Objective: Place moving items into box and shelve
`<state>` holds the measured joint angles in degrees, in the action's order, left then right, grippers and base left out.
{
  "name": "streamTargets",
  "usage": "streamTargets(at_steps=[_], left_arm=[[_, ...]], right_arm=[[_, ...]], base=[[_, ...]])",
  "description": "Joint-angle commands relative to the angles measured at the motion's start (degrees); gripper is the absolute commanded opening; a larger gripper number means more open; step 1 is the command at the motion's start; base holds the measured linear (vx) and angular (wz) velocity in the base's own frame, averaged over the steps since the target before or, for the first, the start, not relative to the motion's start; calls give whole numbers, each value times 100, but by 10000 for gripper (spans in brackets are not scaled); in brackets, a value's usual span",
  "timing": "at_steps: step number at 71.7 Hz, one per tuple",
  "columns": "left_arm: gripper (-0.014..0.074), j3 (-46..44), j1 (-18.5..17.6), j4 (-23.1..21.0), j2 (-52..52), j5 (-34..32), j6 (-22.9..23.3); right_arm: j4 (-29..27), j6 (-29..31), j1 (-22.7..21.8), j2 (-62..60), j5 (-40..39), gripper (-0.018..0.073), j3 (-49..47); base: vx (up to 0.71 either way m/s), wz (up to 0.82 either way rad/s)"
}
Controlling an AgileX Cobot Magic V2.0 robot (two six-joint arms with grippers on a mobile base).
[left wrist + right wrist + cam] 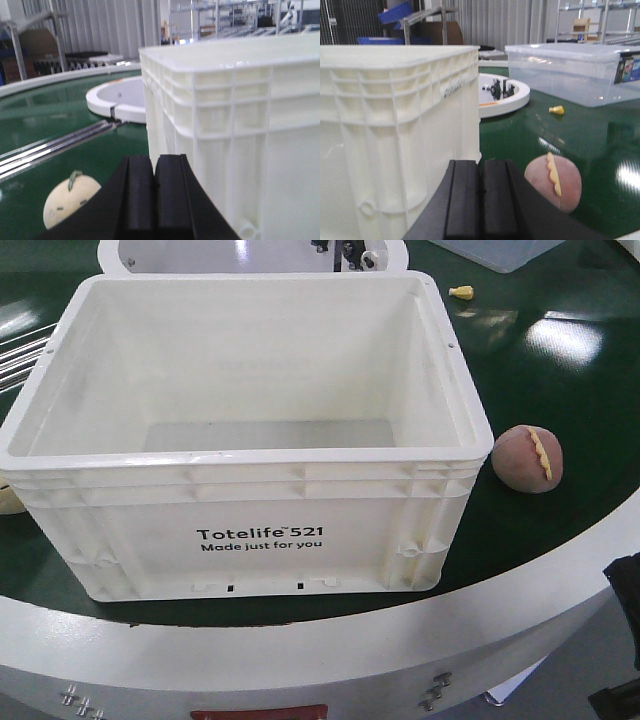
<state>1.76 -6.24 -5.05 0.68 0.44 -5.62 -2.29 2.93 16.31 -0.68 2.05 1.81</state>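
The white box (240,456) printed "Totelife 521" stands open and empty on the green round table. The reddish-brown item with a jagged yellow stripe (529,458) lies just right of the box. The pale cream item (8,502) peeks out at the box's left side. My left gripper (152,165) is shut with nothing in it, short of the box wall (235,125), with the cream item (67,202) to its left. My right gripper (481,167) is also shut and empty, short of the box (395,115) and the reddish item (555,182).
A tiny yellow cone piece (460,292) lies behind the box on the right, near a clear plastic bin (570,72). A white round hub (502,95) sits at the table's centre. Metal rails (50,147) cross the green surface on the left. The table's white rim (300,640) curves in front.
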Motion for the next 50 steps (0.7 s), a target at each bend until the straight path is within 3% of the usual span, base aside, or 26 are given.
streamTargets(at_steps=[1,16,32,50], left_arm=[[-27,-79,19,-26,84,-470,49],[-27,-1022,19,-21,-482,140,93],[-27,-2574,19,-21,-2092,173,93],[-27,-4375,19,-25,-3862,27,120]], right_arm=[[54,52,-1,-18,-651,-15,-92],[54,335,-1,329,-99,-15,-1023],[54,329,-1,1806,335,-15,-2656],[451,329,-1,3547,412,-15,-4440]], base=[[0,0],[0,0],[0,0],[0,0]])
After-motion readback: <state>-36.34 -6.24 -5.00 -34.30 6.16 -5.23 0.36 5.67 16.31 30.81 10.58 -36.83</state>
